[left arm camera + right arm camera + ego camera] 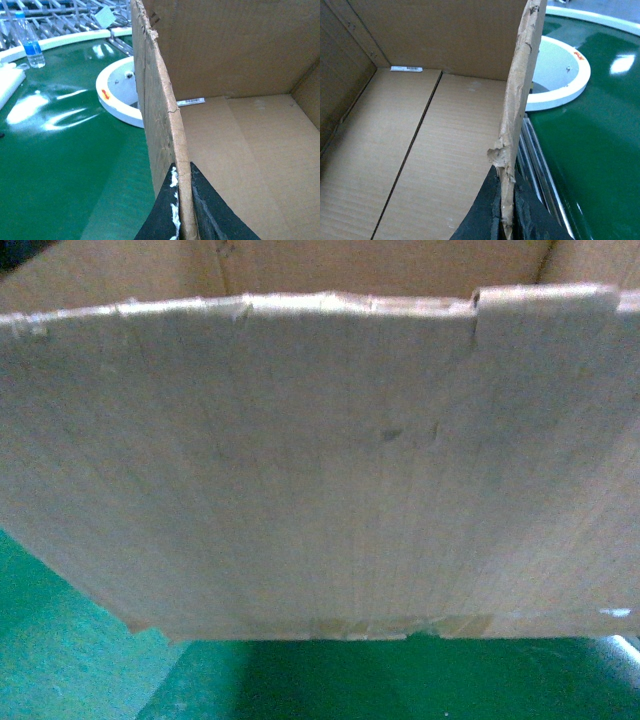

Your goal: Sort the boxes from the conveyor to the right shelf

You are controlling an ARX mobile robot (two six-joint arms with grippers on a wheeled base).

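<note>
The cardboard box (320,470) fills the head view, held over the green floor (300,680). Its ragged side walls are clamped by the left gripper (183,210) and right gripper (506,210), jaws closed tight on the cardboard. A water bottle (30,42) stands beyond on the floor.

Brown cardboard box (320,470), ragged top edges, open, empty, tilted above green floor (65,165).
</note>
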